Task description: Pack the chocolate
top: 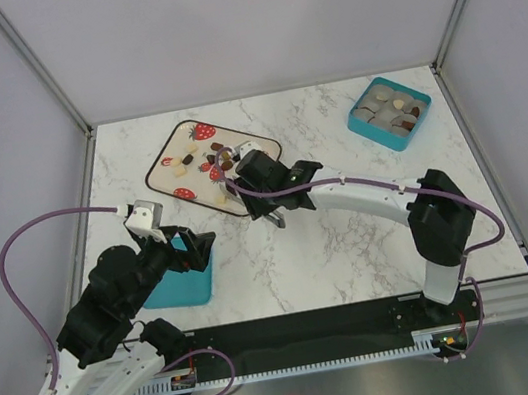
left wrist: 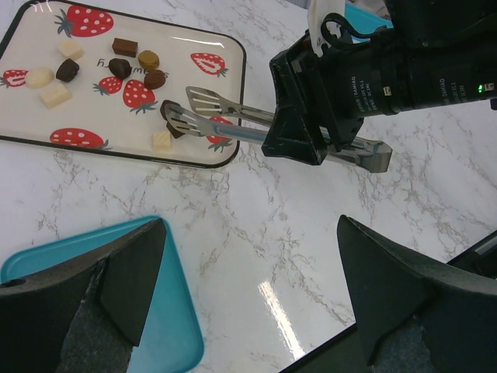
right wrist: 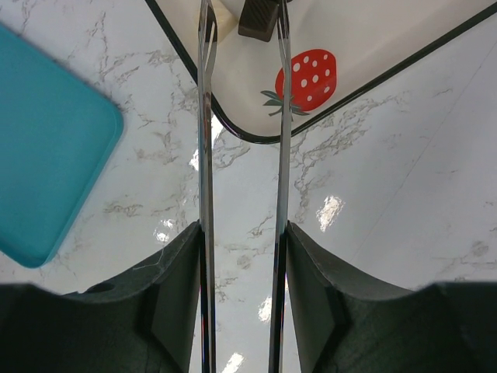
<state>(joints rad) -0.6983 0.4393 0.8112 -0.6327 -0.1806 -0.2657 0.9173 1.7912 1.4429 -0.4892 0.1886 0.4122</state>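
Observation:
Several small chocolate pieces (left wrist: pixel 124 66), dark brown, light brown and cream-white, lie on a cream tray (left wrist: pixel 31 113) with strawberry prints. My right gripper (right wrist: pixel 243 256) is shut on metal tongs (right wrist: pixel 205 116). The tong tips reach over the tray's near corner with a dark brown piece (right wrist: pixel 258 17) between them, against one arm. This piece also shows in the left wrist view (left wrist: pixel 172 120). My left gripper (left wrist: pixel 252 256) is open and empty, over the marble beside a teal container (left wrist: pixel 93 311). A second teal box (top: pixel 389 114) at the back right holds several pieces.
The tray (top: pixel 167 153) lies at the table's back left. The near teal container (top: pixel 185 284) stands at the front left under my left gripper (top: pixel 187 251). The right arm (top: pixel 375 194) stretches across the middle. Grey walls close in the table.

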